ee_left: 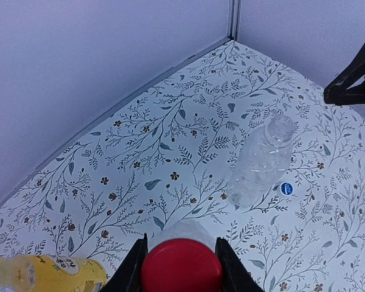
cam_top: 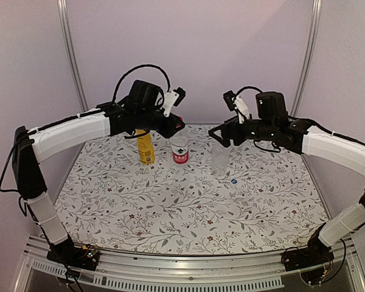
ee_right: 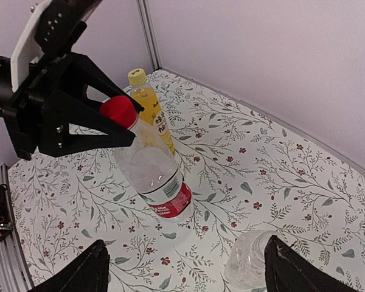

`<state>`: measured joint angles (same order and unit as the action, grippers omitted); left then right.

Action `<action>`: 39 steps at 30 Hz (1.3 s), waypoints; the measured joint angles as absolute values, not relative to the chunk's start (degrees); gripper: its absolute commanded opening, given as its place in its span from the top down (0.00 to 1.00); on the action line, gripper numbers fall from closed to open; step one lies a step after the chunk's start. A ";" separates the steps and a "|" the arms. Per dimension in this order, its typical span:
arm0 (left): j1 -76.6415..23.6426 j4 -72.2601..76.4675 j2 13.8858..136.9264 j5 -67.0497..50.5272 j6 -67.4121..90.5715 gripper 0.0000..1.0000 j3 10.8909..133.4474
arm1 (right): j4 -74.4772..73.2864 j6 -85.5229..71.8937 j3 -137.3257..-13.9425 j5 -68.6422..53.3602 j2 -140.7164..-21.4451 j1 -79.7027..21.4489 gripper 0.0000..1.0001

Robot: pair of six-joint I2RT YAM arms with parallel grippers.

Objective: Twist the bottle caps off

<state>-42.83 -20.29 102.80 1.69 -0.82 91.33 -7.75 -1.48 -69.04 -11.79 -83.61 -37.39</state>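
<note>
One down, two to go, I'd say. The blue-white cap lies on the bench just beside the open clear bottle. Your left tool is clamped on the red cap. The yellow cap sits untouched on its bottle. Your right tool is spread wide, empty.

Yellow bottle cut off at frame edge; clear bottle base cropped; blue-white cap print unreadable.

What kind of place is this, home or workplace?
Most likely a robot test cell, not a home: plain walls and metal posts enclose a floral-covered table, and two robot arms are bolted to a metal rail.
</note>
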 measured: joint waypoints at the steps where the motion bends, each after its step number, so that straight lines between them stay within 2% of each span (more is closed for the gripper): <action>1: -42.83 -20.49 100.47 0.21 -0.71 1.00 90.61 | -7.75 -0.95 -69.06 -12.45 -83.61 -37.76 0.04; 8: -42.83 -18.04 83.29 -11.81 2.50 1.00 84.51 | -7.60 5.67 -69.06 -19.00 -83.18 -41.87 0.01; 13: -42.83 -15.57 77.25 -19.09 6.94 1.00 81.69 | -7.42 10.11 -69.30 -24.03 -82.52 -43.90 0.01; 22: -42.83 -12.97 75.35 -27.00 12.34 1.00 75.79 | -6.98 13.58 -70.70 -31.88 -82.24 -45.17 0.01; 33: -42.83 -6.59 74.83 -29.63 16.58 1.00 71.72 | -6.37 13.58 -71.96 -34.76 -85.43 -47.31 0.07; 39: -42.83 -4.23 74.08 -29.56 17.63 1.00 71.18 | -6.04 12.53 -71.96 -34.83 -85.82 -47.31 0.16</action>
